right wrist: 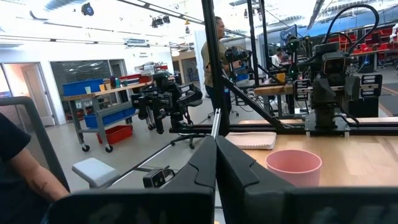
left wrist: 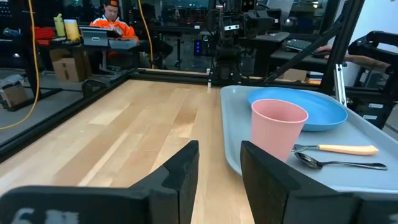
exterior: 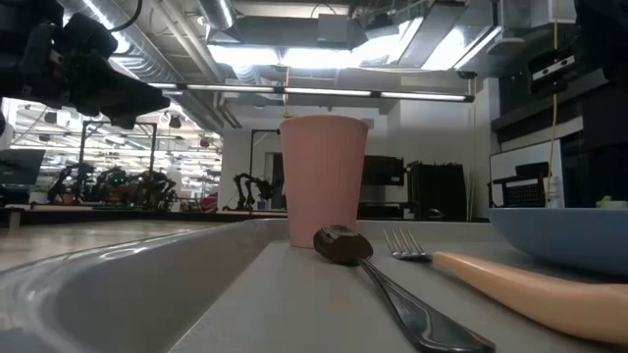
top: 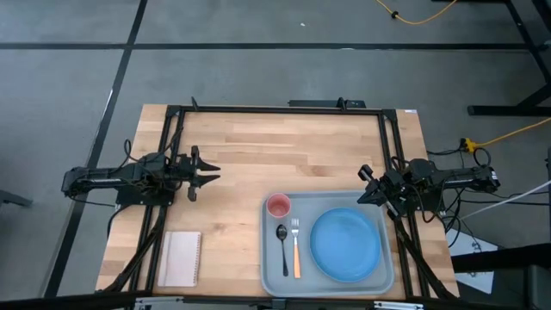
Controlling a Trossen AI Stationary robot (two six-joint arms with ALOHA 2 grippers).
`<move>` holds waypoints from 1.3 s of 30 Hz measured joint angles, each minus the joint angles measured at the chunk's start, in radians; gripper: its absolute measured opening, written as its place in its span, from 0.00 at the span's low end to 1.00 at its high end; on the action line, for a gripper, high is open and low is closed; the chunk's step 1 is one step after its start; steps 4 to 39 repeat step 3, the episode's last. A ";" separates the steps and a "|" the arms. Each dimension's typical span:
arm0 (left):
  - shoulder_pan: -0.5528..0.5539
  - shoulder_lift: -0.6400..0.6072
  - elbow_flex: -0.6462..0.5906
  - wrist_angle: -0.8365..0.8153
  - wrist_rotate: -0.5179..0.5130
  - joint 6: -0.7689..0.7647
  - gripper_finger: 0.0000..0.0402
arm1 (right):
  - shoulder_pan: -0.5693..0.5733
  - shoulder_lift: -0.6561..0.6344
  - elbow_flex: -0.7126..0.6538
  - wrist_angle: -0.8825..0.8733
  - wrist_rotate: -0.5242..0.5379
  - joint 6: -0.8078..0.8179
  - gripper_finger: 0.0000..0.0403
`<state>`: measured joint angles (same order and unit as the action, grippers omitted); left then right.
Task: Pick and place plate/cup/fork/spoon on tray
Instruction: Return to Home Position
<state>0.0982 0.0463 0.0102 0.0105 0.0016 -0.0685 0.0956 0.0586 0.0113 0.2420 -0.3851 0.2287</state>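
Observation:
The grey-blue tray (top: 269, 267) lies at the table's near right. On it are the light-blue plate (top: 346, 244), the pink cup (top: 278, 205) standing upright at the tray's far left corner, and the dark spoon (top: 282, 237) and orange-handled fork (top: 295, 247) lying side by side between them. My left gripper (top: 207, 173) hovers open over the table's left half, pointing toward the tray; its wrist view shows the cup (left wrist: 278, 127), plate (left wrist: 298, 109), fork (left wrist: 336, 148) and spoon (left wrist: 339, 163). My right gripper (top: 366, 181) is shut above the tray's far right corner and holds nothing.
A small white notepad (top: 181, 258) lies at the table's near left corner. Bare wood spans the far half of the table between the arms. Black frame rails (top: 275, 109) run along the table's sides and far edge. People show in the room beyond.

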 joint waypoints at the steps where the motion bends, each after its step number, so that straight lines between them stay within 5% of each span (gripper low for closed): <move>1: 0.000 0.000 0.000 0.000 0.000 0.000 0.28 | 0.000 0.000 0.000 0.000 0.000 0.000 0.01; 39: 0.000 0.000 0.000 0.000 0.000 0.000 0.28 | 0.000 0.000 0.000 0.000 0.000 0.001 0.01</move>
